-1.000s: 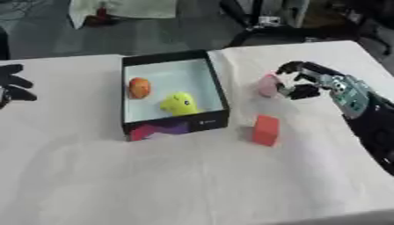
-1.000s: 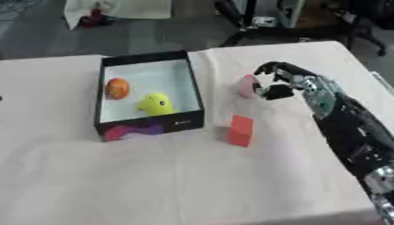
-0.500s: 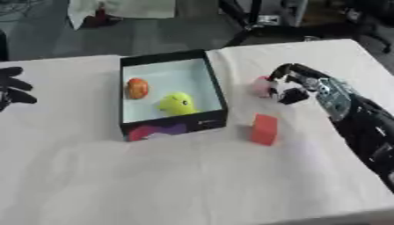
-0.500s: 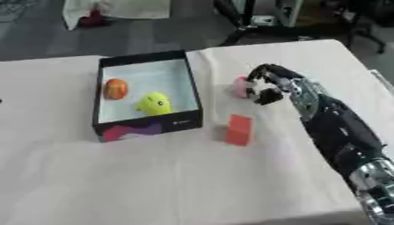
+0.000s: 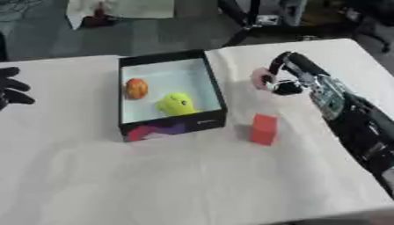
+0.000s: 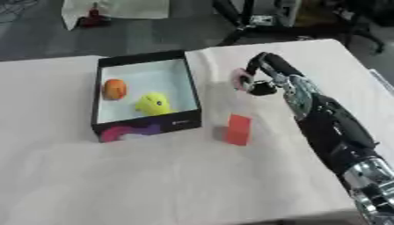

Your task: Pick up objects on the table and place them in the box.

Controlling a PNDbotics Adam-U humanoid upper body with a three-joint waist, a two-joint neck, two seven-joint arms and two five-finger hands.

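**Pink thing in hand, box is next**

The right hand (image 5: 286, 78) has its fingers curled round a small pink thing (image 5: 260, 78). It holds the pink thing to the right of the box (image 5: 212, 93), close to the box's right wall. I cannot tell if the pink thing is touching the surface (image 5: 192, 176) or is just above it.

The box is black outside and pale inside. An orange ball (image 5: 136, 88) and a yellow toy (image 5: 176, 104) already lie in it. The orange ball is by the left wall and the yellow toy is nearer the front wall. A red block (image 5: 263, 129) stands on the surface, right of the box's front corner and nearer the robot than the pink thing.

The left hand (image 5: 11, 88) shows far to the left of the box, fingers spread and holding nothing.

To do this step well, I think the hand should lift the pink thing higher than the box wall first. Then it should move left over the wall. The far right part of the box looks bare, so that is a good place to let go. The hand should open only when the pink thing is well inside, so it does not catch the rim and fall out. The red block looks like the next thing to pick up.
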